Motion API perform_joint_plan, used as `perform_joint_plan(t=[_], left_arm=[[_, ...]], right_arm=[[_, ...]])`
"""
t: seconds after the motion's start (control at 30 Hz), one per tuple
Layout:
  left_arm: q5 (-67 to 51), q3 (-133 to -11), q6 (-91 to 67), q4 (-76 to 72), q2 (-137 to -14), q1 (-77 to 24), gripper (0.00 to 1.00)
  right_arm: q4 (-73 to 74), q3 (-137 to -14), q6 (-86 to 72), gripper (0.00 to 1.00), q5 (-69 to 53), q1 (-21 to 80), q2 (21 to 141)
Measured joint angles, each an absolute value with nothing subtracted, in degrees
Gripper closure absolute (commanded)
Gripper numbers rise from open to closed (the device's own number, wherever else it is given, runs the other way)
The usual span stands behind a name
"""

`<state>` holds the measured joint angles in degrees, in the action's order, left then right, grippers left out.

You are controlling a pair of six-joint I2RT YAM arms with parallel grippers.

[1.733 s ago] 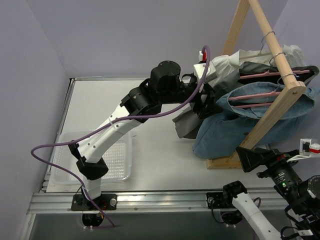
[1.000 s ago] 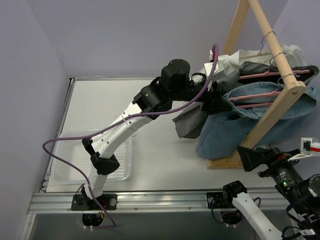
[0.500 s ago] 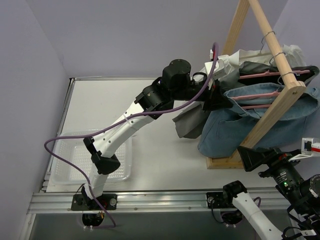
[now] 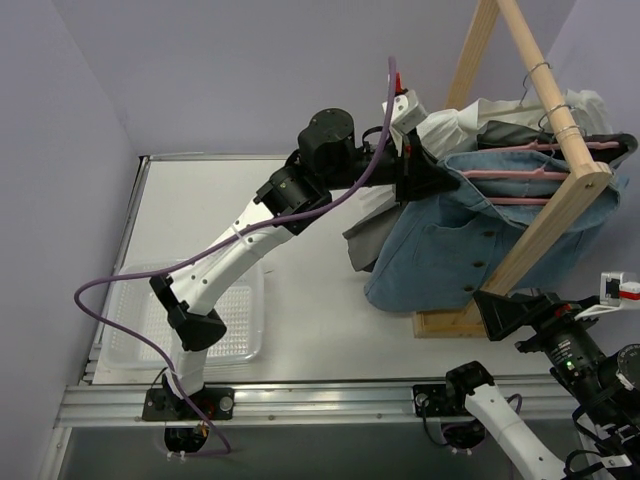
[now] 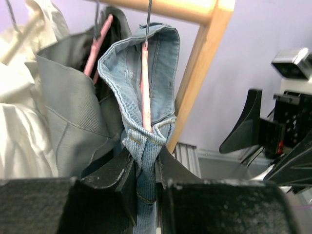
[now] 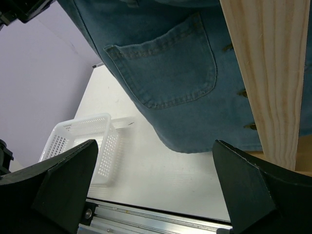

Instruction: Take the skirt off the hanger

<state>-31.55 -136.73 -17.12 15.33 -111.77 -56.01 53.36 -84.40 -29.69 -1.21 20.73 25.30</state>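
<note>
A blue denim skirt (image 4: 450, 250) hangs from a pink hanger (image 4: 510, 172) on the wooden rack (image 4: 560, 130). My left gripper (image 4: 425, 178) is shut on the skirt's waistband at its left end. In the left wrist view both jaws pinch the denim skirt (image 5: 144, 161) just below the pink hanger (image 5: 145, 87), whose end sits inside the waistband. My right gripper (image 4: 500, 312) stands open low at the right, in front of the skirt. In the right wrist view the skirt (image 6: 180, 73) with its pocket hangs beyond the wide-apart fingers (image 6: 53, 190).
A grey garment (image 4: 372, 250) and a white one (image 4: 455, 125) hang behind the skirt on other hangers. The rack's wooden upright (image 6: 265, 73) and base (image 4: 450, 325) stand close to my right gripper. A white perforated basket (image 4: 235, 320) sits at the table's near left.
My left gripper has closed on the skirt's waistband and pulled it left and up. The skirt now spreads out wider and swings left along the hanger. The right arm has not moved.
</note>
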Motion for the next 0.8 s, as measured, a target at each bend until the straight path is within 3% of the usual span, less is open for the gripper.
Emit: perform_joint_plan(t=[0.5, 0.8], left_arm=[[-36.2, -136.6, -27.9, 5.8, -111.2, -51.9, 0.98], [-37.2, -116.4, -27.6, 8.3, -95.0, -48.3, 0.98]], right_arm=[[53.3, -84.7, -29.5, 0.00, -0.4, 21.5, 26.2], [49.6, -86.6, -28.6, 0.00, -6.8, 21.5, 32.5]])
